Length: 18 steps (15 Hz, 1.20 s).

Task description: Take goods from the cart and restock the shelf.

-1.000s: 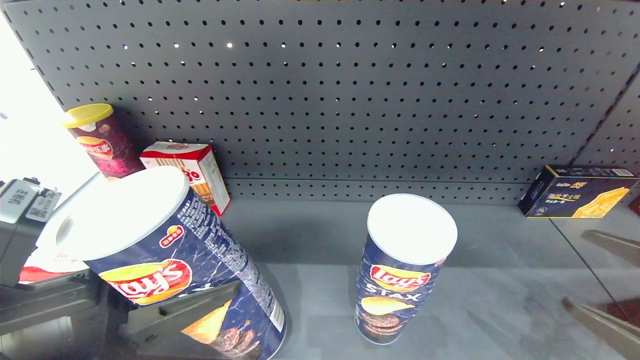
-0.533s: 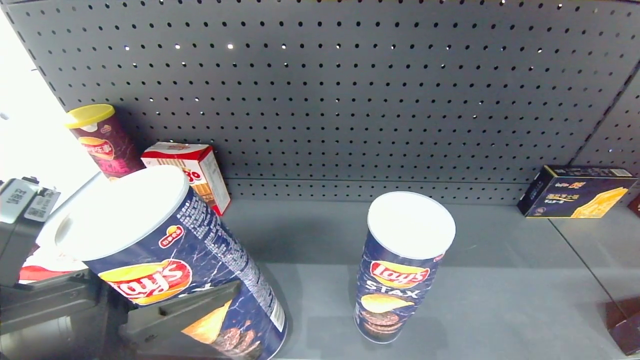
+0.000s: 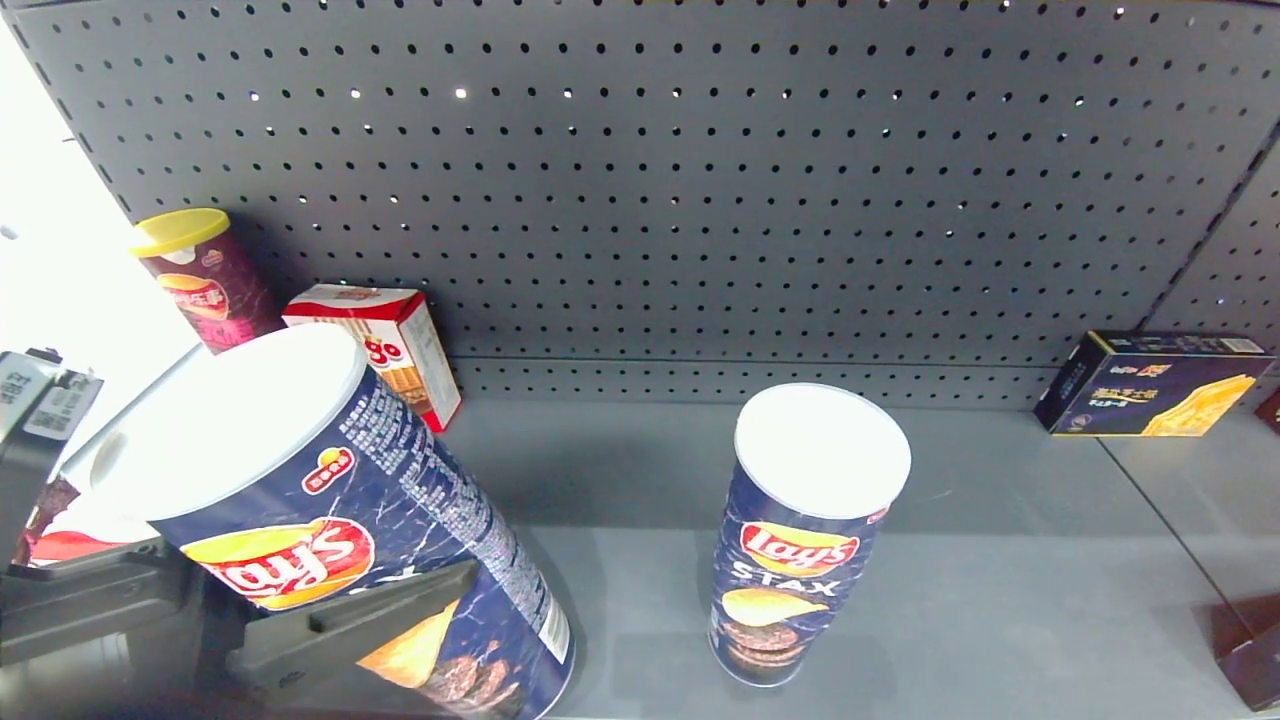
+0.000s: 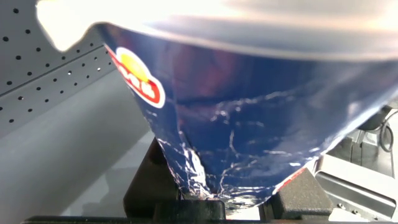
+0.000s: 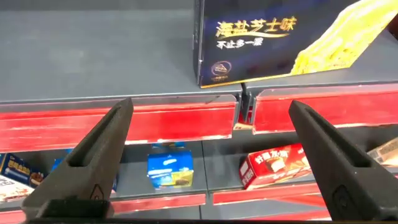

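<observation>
fingers of left gripper: clamped on the held can; one finger lies across its lower half, the other is hidden behind it.
fingers of right gripper: spread wide with nothing between them, facing the red rails on the shelf front.
held can: tilted, white lid leaning left, base low at the left front of the shelf; cannot tell if it touches.
standing can: upright mid-shelf, well apart from the held one.
neighbours: purple can and red and white box just behind the held can.
handling: probably light; a stiff tube with a smooth wall that may slip, and thin enough to dent if squeezed hard.
where to hold: across the middle of the wall, clear of the lid, which could pop off.
</observation>
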Available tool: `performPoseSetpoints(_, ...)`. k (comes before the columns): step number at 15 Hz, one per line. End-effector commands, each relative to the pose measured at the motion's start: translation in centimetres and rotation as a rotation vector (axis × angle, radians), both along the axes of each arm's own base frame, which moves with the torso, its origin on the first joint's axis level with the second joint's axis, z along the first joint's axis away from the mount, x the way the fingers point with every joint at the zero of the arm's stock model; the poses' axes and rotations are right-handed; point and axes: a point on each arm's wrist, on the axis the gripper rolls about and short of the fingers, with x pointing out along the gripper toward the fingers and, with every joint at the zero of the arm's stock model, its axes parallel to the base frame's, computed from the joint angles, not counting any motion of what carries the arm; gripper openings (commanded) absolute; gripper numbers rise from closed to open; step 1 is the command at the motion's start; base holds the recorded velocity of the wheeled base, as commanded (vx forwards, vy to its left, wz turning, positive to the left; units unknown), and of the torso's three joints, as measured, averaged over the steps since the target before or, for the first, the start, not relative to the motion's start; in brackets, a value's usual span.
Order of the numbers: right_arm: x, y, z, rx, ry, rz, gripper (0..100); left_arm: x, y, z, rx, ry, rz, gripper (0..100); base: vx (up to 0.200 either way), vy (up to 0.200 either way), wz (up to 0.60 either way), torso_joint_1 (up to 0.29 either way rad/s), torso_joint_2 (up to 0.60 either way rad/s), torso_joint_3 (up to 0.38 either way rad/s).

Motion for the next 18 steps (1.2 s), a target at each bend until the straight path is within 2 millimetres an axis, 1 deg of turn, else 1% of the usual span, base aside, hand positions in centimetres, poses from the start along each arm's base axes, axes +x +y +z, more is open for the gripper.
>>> performPoseSetpoints(1,0.0,0.0,-0.1,0.001,0.002,-0.001,100,-0.1,0.0,0.1,-0.003,-0.003,-0.004,0,0.0,0.0,0.0,0.0,0.0,0.0)
performPoseSetpoints(4,0.0,0.0,-0.1,0.001,0.003,-0.001,100,0.0,-0.1,0.6,-0.009,-0.012,-0.005,0,0.0,0.0,0.0,0.0,0.0,0.0)
performPoseSetpoints(6,0.0,0.0,-0.1,0.001,0.002,-0.001,100,0.5,-0.3,2.4,-0.046,-0.041,0.002,0,0.0,0.0,0.0,0.0,0.0,0.0)
performPoseSetpoints(8,0.0,0.0,-0.1,0.001,0.002,-0.001,100,1.3,-0.6,4.5,-0.07,0.008,0.007,0,0.0,0.0,0.0,0.0,0.0,0.0)
performPoseSetpoints(10,0.0,0.0,-0.1,0.001,0.002,-0.001,100,1.4,-0.7,5.9,-0.041,0.061,-0.003,0,0.0,0.0,0.0,0.0,0.0,0.0)
performPoseSetpoints(11,0.0,0.0,-0.1,0.001,0.002,-0.001,100,1.4,-0.9,6.2,-0.032,0.069,-0.009,0,0.0,0.0,0.0,0.0,0.0,0.0)
performPoseSetpoints(12,0.0,0.0,-0.1,0.001,0.002,-0.001,100,1.7,-1.1,6.3,-0.025,0.083,-0.012,0,0.0,0.0,0.0,0.0,0.0,0.0)
performPoseSetpoints(14,0.0,0.0,-0.1,0.001,0.002,-0.001,100,1.4,-2.2,6.2,-0.013,0.096,-0.071,0,0.0,0.0,0.0,0.0,0.0,0.0)
performPoseSetpoints(18,0.0,0.0,-0.1,0.001,0.002,-0.001,100,3.7,-3.6,4.6,0.073,0.102,-0.066,0,0.0,0.0,0.0,0.0,0.0,0.0)
